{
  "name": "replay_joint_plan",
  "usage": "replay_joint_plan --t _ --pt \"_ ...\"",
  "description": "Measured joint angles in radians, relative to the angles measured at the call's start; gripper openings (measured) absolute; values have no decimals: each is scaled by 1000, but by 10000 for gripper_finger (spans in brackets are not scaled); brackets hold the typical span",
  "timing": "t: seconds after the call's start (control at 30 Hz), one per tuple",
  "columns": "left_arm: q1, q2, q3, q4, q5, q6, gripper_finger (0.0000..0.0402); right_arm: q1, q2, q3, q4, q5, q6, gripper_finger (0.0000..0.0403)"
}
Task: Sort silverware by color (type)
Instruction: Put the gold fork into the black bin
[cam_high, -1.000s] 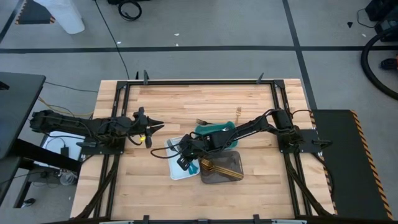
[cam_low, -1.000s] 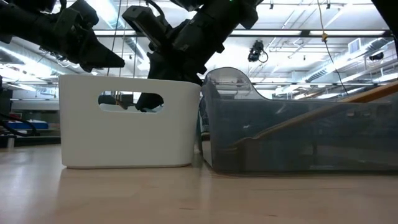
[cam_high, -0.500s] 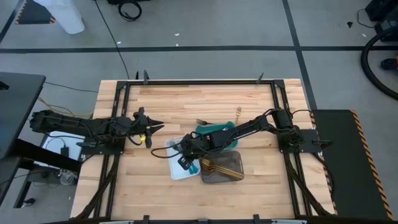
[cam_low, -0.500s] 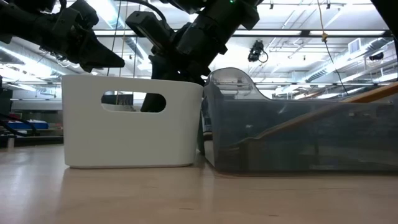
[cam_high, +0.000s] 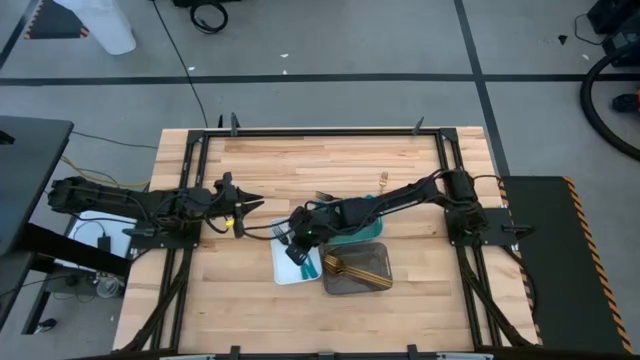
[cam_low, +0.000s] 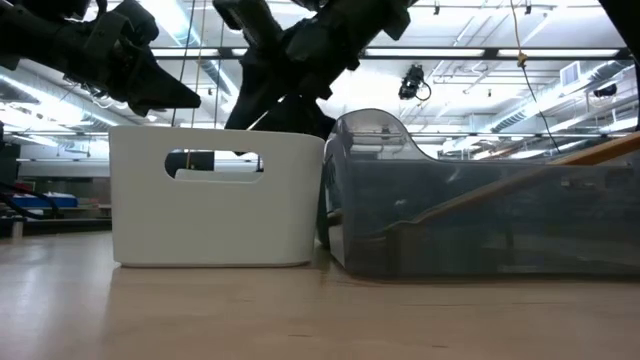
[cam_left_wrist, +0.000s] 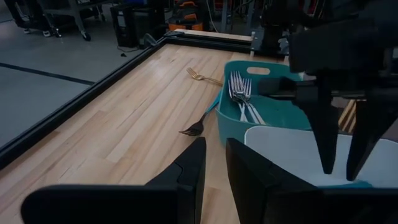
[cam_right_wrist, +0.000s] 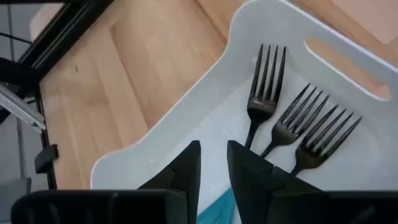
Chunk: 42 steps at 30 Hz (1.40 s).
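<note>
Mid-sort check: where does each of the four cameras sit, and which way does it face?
High: overhead, straight down; both arms, white tray.
Low: table height, level; white tray, grey tray, arms above.
Left wrist: past the left gripper toward the teal tray.
Right wrist: right gripper over the white tray with three forks.
All four show the white tray.

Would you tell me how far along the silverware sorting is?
Done: three forks lie in the white tray, silver forks in the teal tray, gold ones in the grey tray. In hand: nothing; the right end effector hovers open over the white tray; the left end effector waits aside. Left: a gold fork and another fork loose on the table.
</note>
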Motion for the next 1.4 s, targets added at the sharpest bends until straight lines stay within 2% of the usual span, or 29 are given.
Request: replay_joint_plan --t 0.17,0.27,0.43,0.5,0.67,0.8,0.87,1.1,1.4 --pt "0 0 0 3 0 -6 71 -20 -39 -2 -29 -38 -56 89" --pt "0 0 0 20 0 6 71 -34 -74 -2 -45 -47 -168 89" --pt "0 0 0 28 0 22 71 -45 -148 -2 -156 11 -288 89" --pt "0 0 0 26 0 22 71 -49 -184 -2 -215 74 -333 89" --pt "0 0 -1 23 0 29 71 -51 -262 -2 -395 307 -446 89" --pt "0 0 -1 29 0 50 71 -50 -307 -2 -533 479 -447 89" --pt "0 0 -1 33 0 55 71 -53 -322 -2 -554 522 -456 89" --pt "0 0 -1 81 0 66 71 -92 -344 -11 -598 500 -505 89" --pt "0 0 -1 78 0 74 71 -184 -373 -153 -645 498 -490 89"
